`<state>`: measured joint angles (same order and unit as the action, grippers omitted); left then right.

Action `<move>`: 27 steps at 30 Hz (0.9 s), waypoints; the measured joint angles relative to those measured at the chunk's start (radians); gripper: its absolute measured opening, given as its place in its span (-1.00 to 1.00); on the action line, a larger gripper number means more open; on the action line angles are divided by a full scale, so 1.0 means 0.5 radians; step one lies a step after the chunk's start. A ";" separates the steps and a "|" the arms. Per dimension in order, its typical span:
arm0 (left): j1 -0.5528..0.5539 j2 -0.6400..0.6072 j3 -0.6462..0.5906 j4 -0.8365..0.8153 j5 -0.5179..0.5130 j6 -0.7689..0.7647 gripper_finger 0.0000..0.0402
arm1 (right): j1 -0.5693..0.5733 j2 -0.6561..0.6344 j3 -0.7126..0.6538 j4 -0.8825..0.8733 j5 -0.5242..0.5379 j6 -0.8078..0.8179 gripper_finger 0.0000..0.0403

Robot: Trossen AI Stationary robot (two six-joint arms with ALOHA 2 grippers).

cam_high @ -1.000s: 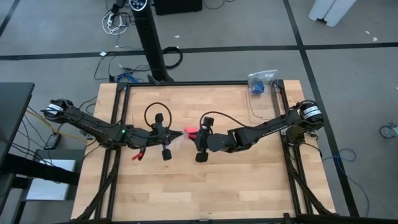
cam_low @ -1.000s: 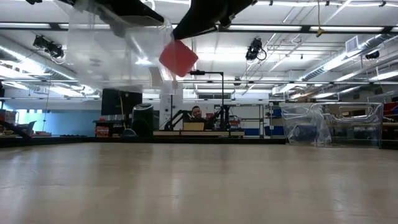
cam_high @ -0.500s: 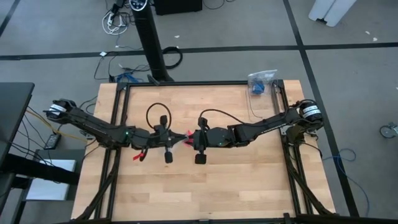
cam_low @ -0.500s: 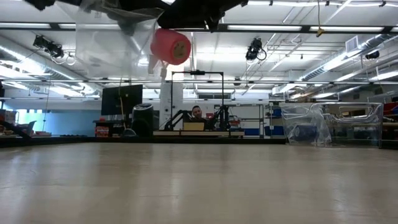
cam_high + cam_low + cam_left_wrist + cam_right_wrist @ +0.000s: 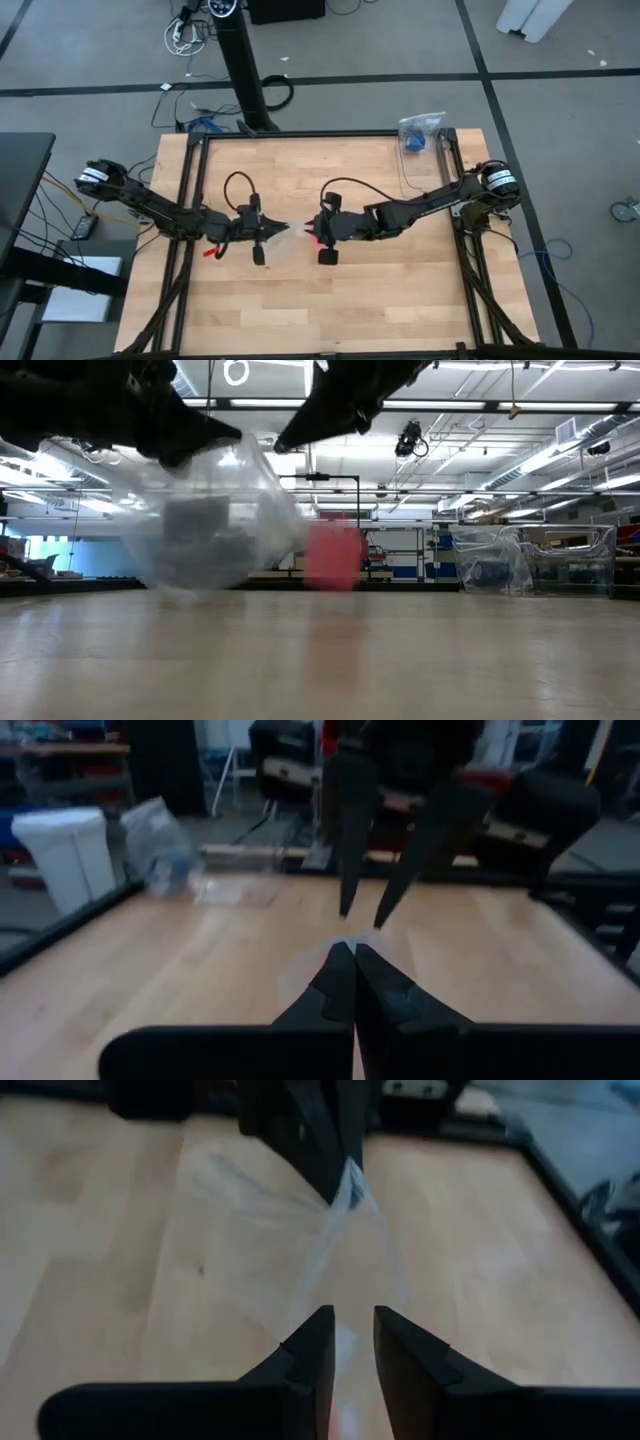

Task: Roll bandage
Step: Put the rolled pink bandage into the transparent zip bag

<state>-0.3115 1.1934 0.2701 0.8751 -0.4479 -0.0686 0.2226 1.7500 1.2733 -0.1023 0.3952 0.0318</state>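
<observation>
I note the wooden table with both arms meeting near its middle. At the far right corner sit a transparent plastic container and a second bag with something blue inside, well apart from the work.

My left arm reaches in from the left edge, and the left gripper has its fingers pressed together on a clear wrinkly plastic bag; the left wrist view shows the two tips closed with thin film pinched between them. In the low view the bag hangs from that grip, bulging downward with its lowest part close to the tabletop; whether it touches I cannot tell.

My right arm comes in from the right edge. The right gripper faces the left one, tips near each other, and its fingers stand slightly apart, holding nothing that I can confirm.

The bandage shows as a blurred pink-red shape just beside the bag, low over the table, under the right gripper. From above it appears as a small red spot.
</observation>
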 joint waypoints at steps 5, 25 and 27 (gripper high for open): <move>0.000 -0.001 -0.012 -0.145 -0.006 -0.089 -0.99 | 0.011 0.000 0.000 -0.095 0.032 0.098 -0.59; -0.007 -0.001 -0.010 -0.308 -0.048 -0.201 -1.00 | 0.226 -0.134 -0.409 -0.173 -0.047 0.461 -0.48; -0.007 -0.001 -0.010 -0.310 -0.048 -0.202 -1.00 | 0.272 -0.174 -0.458 -0.093 0.030 0.467 -0.48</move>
<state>-0.3149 1.1931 0.2649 0.7201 -0.4721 -0.1696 0.3584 1.6629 1.0444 -0.1486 0.4103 0.2651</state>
